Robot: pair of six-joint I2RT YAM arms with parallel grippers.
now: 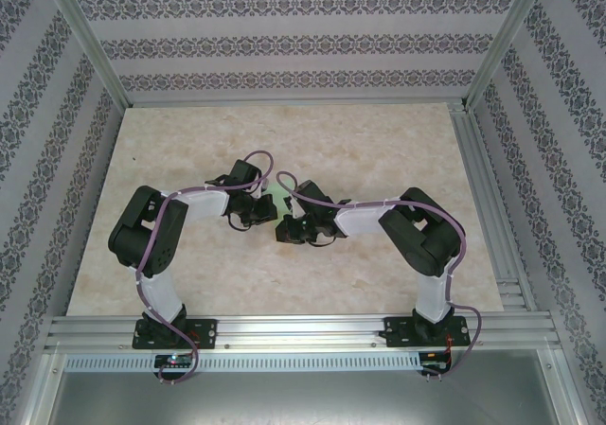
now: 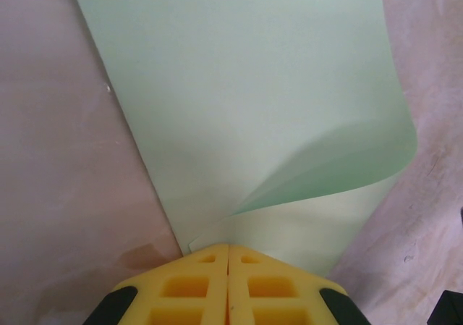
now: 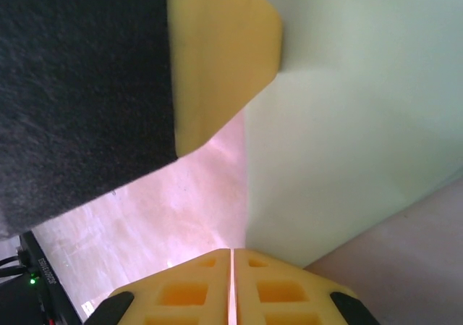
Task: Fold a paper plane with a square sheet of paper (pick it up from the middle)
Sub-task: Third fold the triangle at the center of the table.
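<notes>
Left hand (image 2: 228,256), closed, is pinning the square sheet of paper (image 2: 239,108) to the counter (image 1: 189,150), likely creasing the lifting flap. Right hand (image 3: 231,258), slightly open, is sitting at the sheet's edge, probably bracing it.

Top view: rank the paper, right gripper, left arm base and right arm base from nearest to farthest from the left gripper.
From the left gripper, mid-table:
1. paper, at its fingertips.
2. right gripper, just to its right.
3. left arm base, near edge, left side.
4. right arm base, near edge, right side.
</notes>
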